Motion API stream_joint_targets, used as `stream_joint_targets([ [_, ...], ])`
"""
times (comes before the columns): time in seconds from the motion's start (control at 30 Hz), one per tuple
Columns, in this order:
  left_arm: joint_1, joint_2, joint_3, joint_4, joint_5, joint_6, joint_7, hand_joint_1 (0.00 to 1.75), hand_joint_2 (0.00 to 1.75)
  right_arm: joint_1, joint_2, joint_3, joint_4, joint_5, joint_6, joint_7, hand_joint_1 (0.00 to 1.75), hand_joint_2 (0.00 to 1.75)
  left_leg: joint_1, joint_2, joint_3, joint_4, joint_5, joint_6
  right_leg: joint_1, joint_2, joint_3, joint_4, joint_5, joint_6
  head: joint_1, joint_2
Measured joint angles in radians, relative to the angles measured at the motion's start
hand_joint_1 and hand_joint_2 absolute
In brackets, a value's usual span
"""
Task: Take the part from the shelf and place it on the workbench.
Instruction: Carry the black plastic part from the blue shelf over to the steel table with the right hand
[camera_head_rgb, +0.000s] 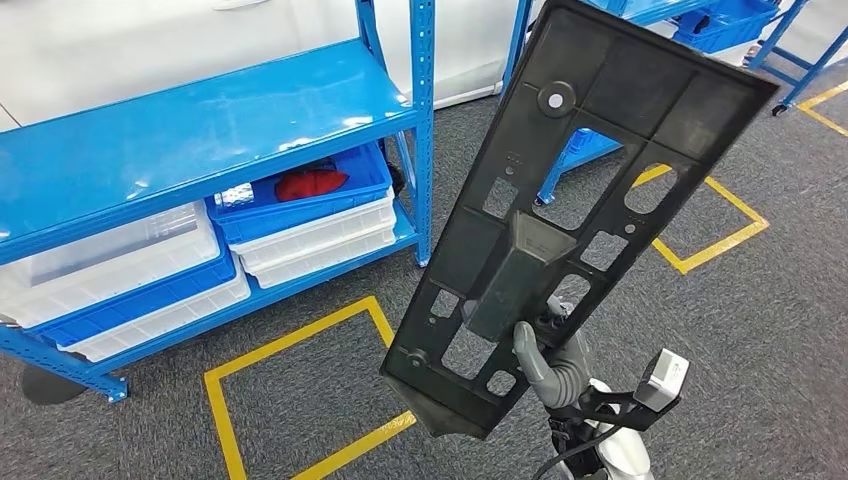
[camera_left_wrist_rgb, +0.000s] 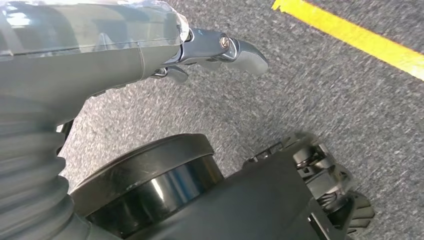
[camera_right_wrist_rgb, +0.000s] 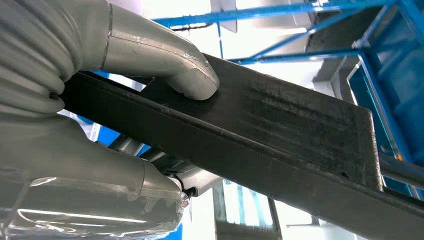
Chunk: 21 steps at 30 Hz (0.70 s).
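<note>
Across the left half of your head view stands the blue shelf (camera_head_rgb: 200, 130), its glossy top board running from the left edge up toward the top centre. Under that board you see stacked white bins (camera_head_rgb: 320, 240) and a blue bin (camera_head_rgb: 300, 205) with something red (camera_head_rgb: 310, 184) inside. Grey carpet (camera_head_rgb: 760, 340) covers the floor, marked with yellow tape outlines (camera_head_rgb: 290, 345) at lower centre and at right of centre. A second blue rack (camera_head_rgb: 720, 20) sits in the upper right corner.

Your task's thing, the part (camera_head_rgb: 590, 170), is a long black plastic panel with rectangular and oval cutouts and a raised rib down its middle. It slants from the bottom centre of the frame up to the top right, held in the air off the shelf and in front of the carpet.

Your right hand (camera_head_rgb: 550, 365) grips the part near its lower end, at bottom centre right of the head view. In the right wrist view, the right hand (camera_right_wrist_rgb: 100, 100) is clamped on the panel's edge, the grey thumb (camera_right_wrist_rgb: 190, 75) pressed flat on its dark face, the rest of the hand wrapped beneath.

Your left hand (camera_left_wrist_rgb: 200, 55) hangs over the carpet in the left wrist view, near a yellow tape line at upper right. It holds nothing that you can see there; its fingers are open.
</note>
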<state>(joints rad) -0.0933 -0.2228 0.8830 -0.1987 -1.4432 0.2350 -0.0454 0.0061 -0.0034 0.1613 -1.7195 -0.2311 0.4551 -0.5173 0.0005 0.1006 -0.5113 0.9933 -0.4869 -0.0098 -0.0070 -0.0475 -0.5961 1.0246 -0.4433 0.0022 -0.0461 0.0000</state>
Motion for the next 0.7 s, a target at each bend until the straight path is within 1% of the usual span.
stream_joint_targets([
  [0.03,-0.001,0.000,0.000,0.000,-0.001,0.001,0.001,0.00,1.75,0.004,0.000,-0.004,-0.004,0.000,0.001,0.000,1.75,1.75,0.002,0.001,0.001,0.002,-0.003,-0.006,-0.001,0.009,-0.001,-0.002,0.002,-0.007,0.000,0.000],
  [0.07,-0.001,0.000,0.000,0.000,-0.002,0.002,0.001,0.00,1.75,0.007,0.000,-0.007,-0.007,0.000,0.002,0.000,1.75,1.75,0.004,-0.011,-0.002,0.012,-0.013,-0.011,-0.003,0.018,-0.001,-0.005,0.004,-0.014,0.000,0.000],
  [0.1,-0.001,0.000,0.000,0.000,-0.002,0.002,0.002,0.00,1.75,0.009,0.001,-0.009,-0.011,0.001,0.004,0.000,1.75,1.75,0.006,-0.031,-0.013,0.040,-0.034,-0.016,-0.005,0.027,-0.002,-0.008,0.008,-0.021,0.000,0.000],
  [0.13,-0.002,0.000,0.000,0.000,-0.002,0.002,0.002,0.00,1.75,0.010,0.003,-0.010,-0.014,0.001,0.006,0.000,1.75,1.75,0.009,-0.056,-0.034,0.089,-0.065,-0.019,-0.006,0.037,-0.002,-0.010,0.010,-0.026,0.000,0.000],
  [0.17,-0.004,0.000,0.000,0.000,-0.002,0.002,0.004,0.00,1.75,0.010,0.004,-0.011,-0.015,0.001,0.008,0.000,1.75,1.75,0.009,-0.077,-0.062,0.155,-0.100,-0.021,-0.005,0.047,-0.004,-0.010,0.012,-0.030,0.000,0.000],
  [0.2,-0.008,0.000,0.000,0.000,-0.002,0.003,0.008,0.00,1.75,0.010,0.006,-0.011,-0.016,0.001,0.010,0.000,1.75,1.75,0.010,-0.086,-0.091,0.224,-0.130,-0.022,-0.003,0.057,-0.005,-0.009,0.013,-0.033,0.000,0.000],
  [0.23,-0.012,0.000,0.000,0.000,-0.005,0.004,0.014,0.00,1.75,0.011,0.007,-0.011,-0.016,0.001,0.012,0.000,1.75,1.75,0.009,-0.089,-0.113,0.275,-0.146,-0.022,-0.001,0.068,-0.006,-0.009,0.013,-0.033,0.000,0.000],
  [0.27,-0.015,0.000,-0.001,0.000,-0.010,0.005,0.022,0.00,1.75,0.011,0.008,-0.011,-0.016,0.001,0.013,0.000,1.75,1.75,0.009,-0.091,-0.119,0.292,-0.141,-0.020,0.001,0.081,-0.006,-0.007,0.014,-0.034,0.000,0.000],
  [0.3,-0.017,0.000,-0.003,0.000,-0.020,0.007,0.031,0.00,1.75,0.010,0.008,-0.011,-0.016,0.001,0.014,0.000,1.75,1.75,0.009,-0.092,-0.108,0.271,-0.118,-0.016,0.003,0.093,-0.006,-0.005,0.014,-0.034,0.000,0.000],
  [0.33,-0.017,0.000,-0.006,0.000,-0.032,0.009,0.041,0.00,1.75,0.009,0.008,-0.011,-0.016,0.002,0.015,0.000,1.75,1.75,0.009,-0.099,-0.081,0.212,-0.080,-0.010,0.004,0.107,-0.006,-0.003,0.014,-0.034,0.000,0.000],
  [0.37,-0.016,0.002,-0.010,0.000,-0.042,0.010,0.051,0.00,1.75,0.008,0.009,-0.012,-0.016,0.002,0.015,0.000,1.75,1.75,0.009,-0.119,-0.049,0.141,-0.046,-0.003,0.005,0.120,-0.006,-0.002,0.015,-0.033,0.000,0.000],
  [0.4,-0.015,0.004,-0.013,0.000,-0.049,0.012,0.062,0.00,1.75,0.006,0.010,-0.012,-0.016,0.003,0.016,0.000,1.75,1.75,0.009,-0.138,-0.023,0.079,-0.022,0.003,0.005,0.133,-0.008,0.000,0.016,-0.030,0.000,0.000],
  [0.43,-0.015,0.007,-0.015,0.000,-0.052,0.013,0.072,0.00,1.75,0.003,0.012,-0.012,-0.016,0.004,0.017,0.001,1.75,1.75,0.008,-0.155,-0.006,0.034,-0.010,0.006,0.004,0.143,-0.013,0.001,0.019,-0.025,0.000,0.000],
  [0.47,-0.016,0.010,-0.016,0.000,-0.053,0.014,0.081,0.00,1.75,0.002,0.013,-0.012,-0.016,0.005,0.018,0.002,1.75,1.75,0.006,-0.164,0.000,0.015,-0.011,0.009,0.001,0.152,-0.018,0.001,0.023,-0.019,0.000,0.000],
  [0.5,-0.017,0.014,-0.016,0.000,-0.054,0.016,0.089,0.00,1.75,0.001,0.013,-0.013,-0.016,0.006,0.018,0.002,1.75,1.75,0.004,-0.159,0.001,0.007,-0.010,0.010,-0.001,0.162,-0.023,0.000,0.028,-0.012,0.000,0.000],
  [0.53,-0.019,0.018,-0.018,0.000,-0.057,0.018,0.097,0.00,1.75,0.001,0.014,-0.015,-0.016,0.007,0.019,0.003,1.75,1.75,0.006,-0.151,0.003,0.000,-0.007,0.014,-0.002,0.165,-0.025,-0.002,0.031,-0.005,0.000,0.000],
  [0.57,-0.020,0.024,-0.020,0.000,-0.062,0.021,0.105,0.00,1.75,0.001,0.014,-0.017,-0.017,0.008,0.019,0.004,1.75,1.75,0.007,-0.142,0.006,-0.007,-0.001,0.018,-0.001,0.155,-0.028,0.001,0.028,0.000,0.000,0.000],
  [0.6,-0.019,0.033,-0.024,0.000,-0.068,0.022,0.111,0.00,1.75,0.000,0.014,-0.019,-0.017,0.008,0.021,0.005,1.75,1.75,0.009,-0.130,0.010,-0.015,0.004,0.023,0.001,0.134,-0.037,0.017,0.016,0.006,0.000,0.000],
  [0.63,-0.017,0.041,-0.027,0.000,-0.072,0.022,0.113,0.00,1.75,-0.001,0.014,-0.020,-0.018,0.009,0.024,0.005,1.75,1.75,0.011,-0.117,0.012,-0.020,0.009,0.027,0.001,0.106,-0.055,0.055,-0.007,0.010,0.000,0.000],
  [0.67,-0.015,0.052,-0.030,0.000,-0.073,0.021,0.114,0.00,1.75,-0.002,0.014,-0.021,-0.018,0.009,0.027,0.006,1.75,1.75,0.009,-0.103,0.013,-0.022,0.010,0.029,0.000,0.080,-0.084,0.114,-0.039,0.015,0.000,0.000],
  [0.7,-0.013,0.062,-0.031,0.000,-0.073,0.021,0.113,0.00,1.75,-0.003,0.014,-0.022,-0.018,0.009,0.030,0.006,1.75,1.75,0.008,-0.090,0.012,-0.022,0.010,0.031,-0.004,0.065,-0.119,0.186,-0.073,0.019,0.000,0.000],
])
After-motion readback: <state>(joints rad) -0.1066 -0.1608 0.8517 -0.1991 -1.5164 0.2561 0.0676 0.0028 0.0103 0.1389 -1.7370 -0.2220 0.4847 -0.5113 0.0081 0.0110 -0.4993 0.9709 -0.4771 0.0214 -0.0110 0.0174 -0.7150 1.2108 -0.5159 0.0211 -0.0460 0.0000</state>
